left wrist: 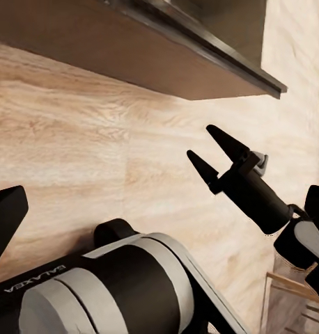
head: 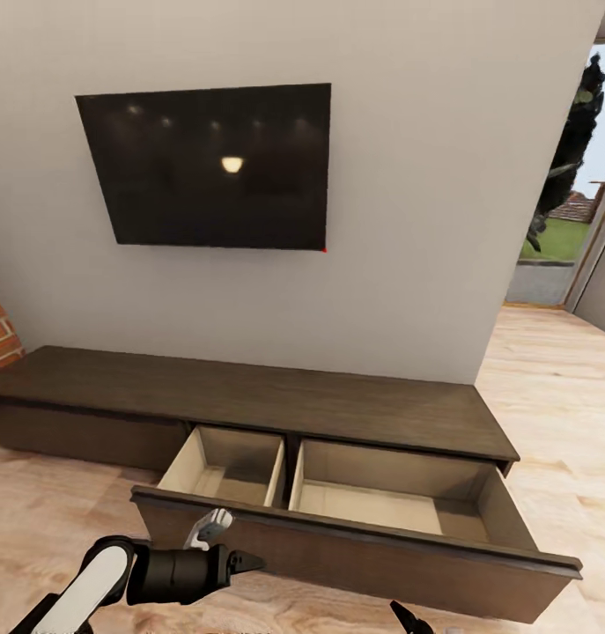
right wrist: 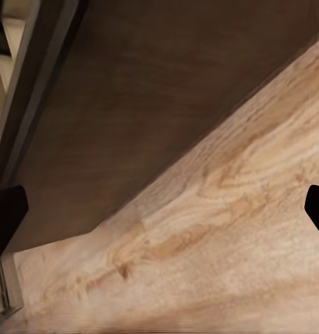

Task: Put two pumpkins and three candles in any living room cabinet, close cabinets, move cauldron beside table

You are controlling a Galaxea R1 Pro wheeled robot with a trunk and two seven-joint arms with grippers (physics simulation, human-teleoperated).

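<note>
A pale wall [head: 408,176] carries a dark screen [head: 205,167], with light wood floor [head: 557,396] running right toward a doorway onto greenery. In the head view the cabinet [head: 249,396] lies long and low against the wall, its wide drawer [head: 355,546] pulled out — two beige compartments, both bare inside. The left gripper [head: 249,561] sits just before the drawer front, near its left end, pointing right; whether its fingers are parted cannot be told here. A dark tip of the right gripper [head: 410,619] pokes up at the bottom edge, below the drawer front.

The left wrist view looks over floor boards [left wrist: 97,139] to the drawer's dark front [left wrist: 166,56] and shows the right gripper [left wrist: 209,149] with its two pointed fingers spread apart, nothing between them. The left arm's grey casing [left wrist: 111,292] crosses the foreground.

The right wrist view has the drawer front [right wrist: 145,104] above the floor [right wrist: 222,236] — one black fingertip [right wrist: 6,216] at each side, set wide, holding nothing.
</note>
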